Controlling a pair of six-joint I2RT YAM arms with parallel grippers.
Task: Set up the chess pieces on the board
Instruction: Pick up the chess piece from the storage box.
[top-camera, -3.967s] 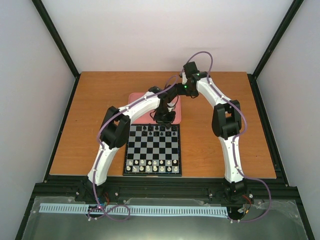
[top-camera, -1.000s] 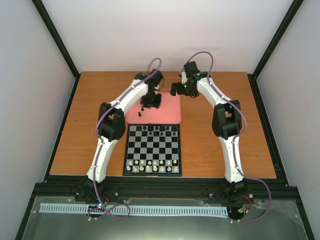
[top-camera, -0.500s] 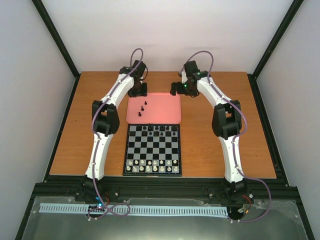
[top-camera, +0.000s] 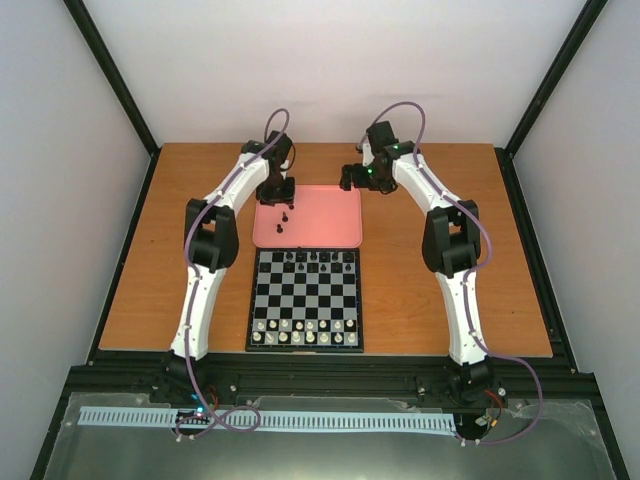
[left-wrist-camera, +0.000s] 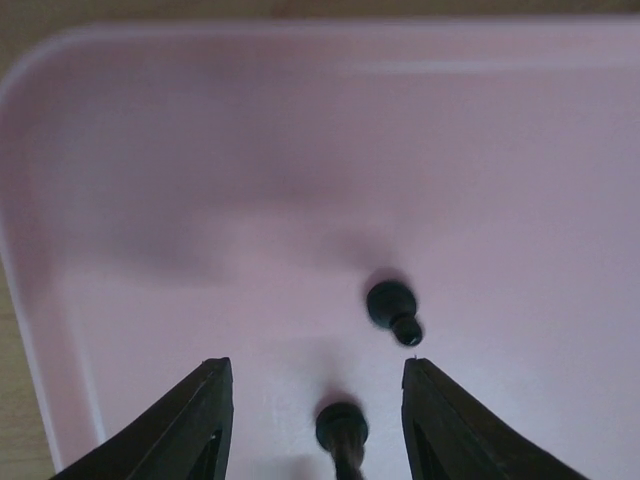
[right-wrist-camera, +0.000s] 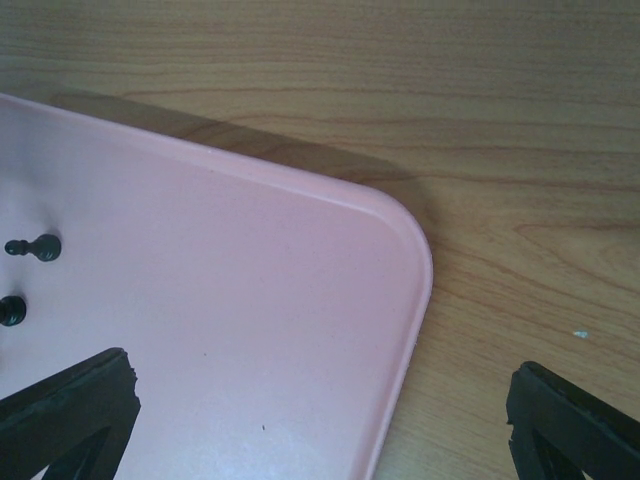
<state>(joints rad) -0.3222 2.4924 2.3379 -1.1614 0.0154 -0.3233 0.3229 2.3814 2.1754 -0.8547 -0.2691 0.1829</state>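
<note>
Left gripper (left-wrist-camera: 315, 372), jaws apart & empty, hovers by the far-left corner of the pink tray (left-wrist-camera: 150, 150) w/ one black piece (left-wrist-camera: 340, 428) lined up btwn them, so it should drop straight & pinch w/o nudging the 2nd piece (left-wrist-camera: 392, 308) just beside; right gripper (right-wrist-camera: 320, 370) gapes, idle, over the far-right corner.
</note>
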